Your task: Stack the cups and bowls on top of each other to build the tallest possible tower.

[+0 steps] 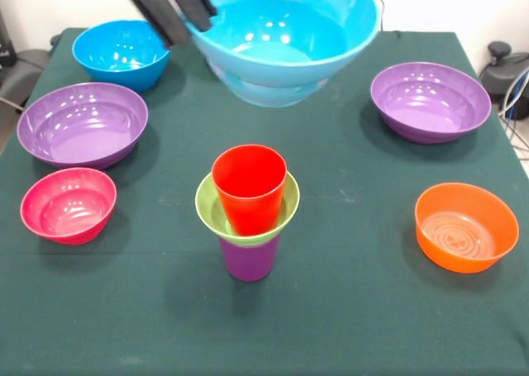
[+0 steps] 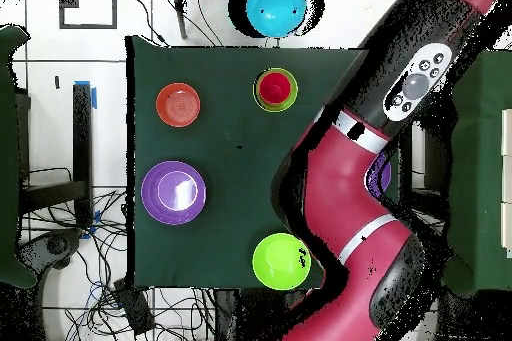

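The tower stands mid-table: a purple cup (image 1: 249, 259) at the bottom, a small lime green bowl (image 1: 207, 204) on it, and a red cup (image 1: 248, 186) nested in that bowl; it also shows in the overhead view (image 2: 275, 88). My gripper (image 1: 172, 8) is at the top left, shut on the left rim of a large blue bowl (image 1: 285, 37). It holds this bowl raised above the table's near edge. In the overhead view the blue bowl (image 2: 275, 7) shows past the table's top edge.
A smaller blue bowl (image 1: 121, 54), a purple bowl (image 1: 83, 124) and a pink bowl (image 1: 69, 204) sit at the left. Another purple bowl (image 1: 430, 102) and an orange bowl (image 1: 465, 227) sit at the right. A large lime green bowl (image 2: 280, 261) lies near the arm (image 2: 360, 157).
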Controlling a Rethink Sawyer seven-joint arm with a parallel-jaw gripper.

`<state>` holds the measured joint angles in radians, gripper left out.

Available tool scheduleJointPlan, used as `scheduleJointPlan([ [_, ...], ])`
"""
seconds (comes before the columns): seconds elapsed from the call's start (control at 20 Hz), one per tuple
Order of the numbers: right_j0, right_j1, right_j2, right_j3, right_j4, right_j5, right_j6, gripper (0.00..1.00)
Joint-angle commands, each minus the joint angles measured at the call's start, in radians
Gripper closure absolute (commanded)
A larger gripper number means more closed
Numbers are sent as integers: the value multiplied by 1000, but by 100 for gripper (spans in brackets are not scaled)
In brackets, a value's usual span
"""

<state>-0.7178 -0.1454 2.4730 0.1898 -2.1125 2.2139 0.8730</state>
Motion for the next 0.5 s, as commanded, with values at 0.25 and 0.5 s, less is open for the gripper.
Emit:
scheduleJointPlan([
  [0.25, -24, 43, 60, -165, -216, 29, -476, 100],
  [0.5, -31, 60, 109, -176, -241, 24, -496, 100],
])
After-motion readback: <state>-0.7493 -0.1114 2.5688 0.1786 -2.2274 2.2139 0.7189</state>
